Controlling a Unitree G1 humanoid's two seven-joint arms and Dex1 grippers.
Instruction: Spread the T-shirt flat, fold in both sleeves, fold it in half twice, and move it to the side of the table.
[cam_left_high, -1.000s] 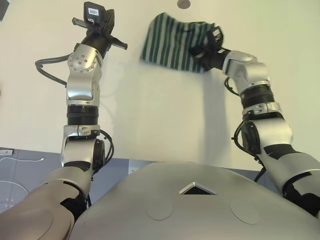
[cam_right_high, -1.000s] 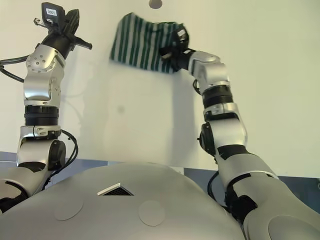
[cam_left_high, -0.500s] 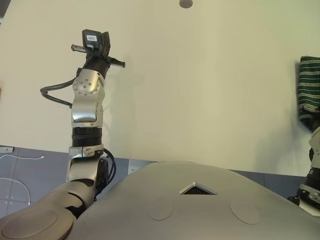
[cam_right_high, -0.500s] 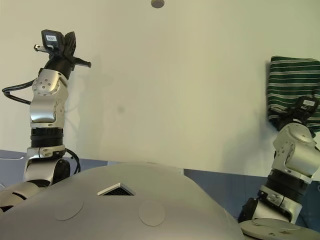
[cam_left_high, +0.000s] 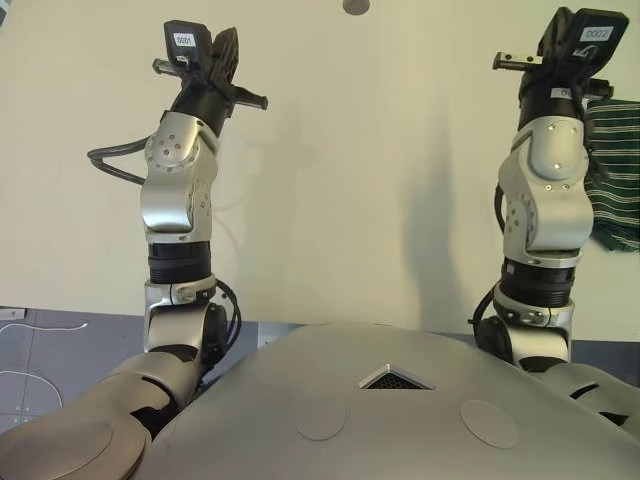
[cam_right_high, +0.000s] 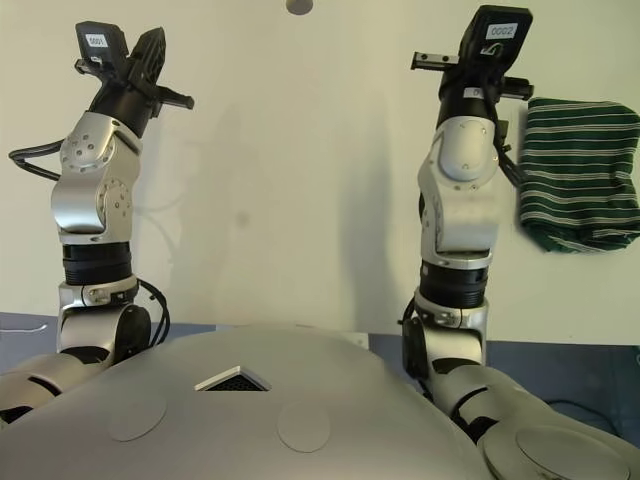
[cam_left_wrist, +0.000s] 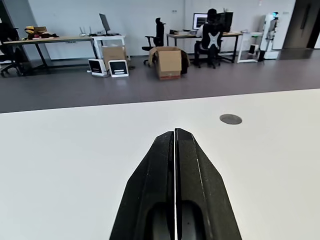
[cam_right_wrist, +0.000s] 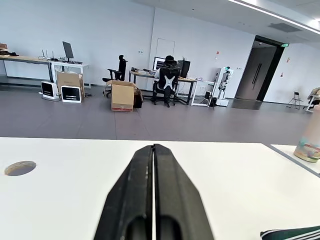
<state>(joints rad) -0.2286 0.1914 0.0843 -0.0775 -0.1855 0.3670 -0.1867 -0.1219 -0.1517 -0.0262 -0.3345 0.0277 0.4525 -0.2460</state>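
Stripes of green and white mark the folded T-shirt (cam_right_high: 580, 175), which lies as a compact bundle by the right edge of the white surface (cam_left_high: 350, 180). The right tool (cam_right_wrist: 153, 147) is held up just beside it, on the side toward the middle, clear of the cloth and clenched finger against finger. The left tool (cam_left_wrist: 174, 135) is raised near the left edge, well apart, clenched the same way. A small grey round disc (cam_left_wrist: 230, 119) sits in the surface near the far edge.

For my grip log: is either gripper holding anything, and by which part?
Nothing is held. The left gripper and right gripper are shut on nothing; the T-shirt lies apart on the table.
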